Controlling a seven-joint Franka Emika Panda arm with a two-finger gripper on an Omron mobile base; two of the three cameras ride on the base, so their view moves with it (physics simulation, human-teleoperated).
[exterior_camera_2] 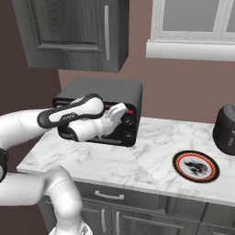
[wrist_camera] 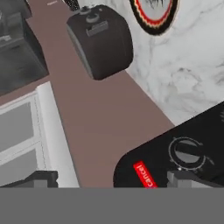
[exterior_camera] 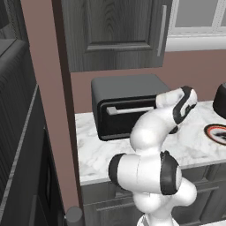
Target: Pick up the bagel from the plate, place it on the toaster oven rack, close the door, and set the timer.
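Your gripper (exterior_camera_2: 123, 110) sits at the right front of the toaster oven (exterior_camera_2: 103, 94), by its control panel, with the fingers spread wide and nothing held between them. In the hand view one finger (wrist_camera: 186, 179) lies just below a grey knob (wrist_camera: 188, 151), with a red Cancel button (wrist_camera: 144, 175) close beside it. The door (exterior_camera: 121, 115) stands shut, its silver bar handle (exterior_camera: 130, 110) running along the top edge; I cannot tell where the bagel is. One plate (exterior_camera_2: 195, 166) lies flat on the marble counter (exterior_camera_2: 137, 160), well apart from the oven and near the front edge, with bare marble between them. One dark round appliance (exterior_camera_2: 226, 128) stands against the brown wall (exterior_camera_2: 179, 87) at the counter's right end. You have a wall cabinet (exterior_camera_2: 73, 32) above the oven and a window (exterior_camera_2: 193, 23) further right. A brown pillar (exterior_camera: 53, 110) bounds the counter's left edge.
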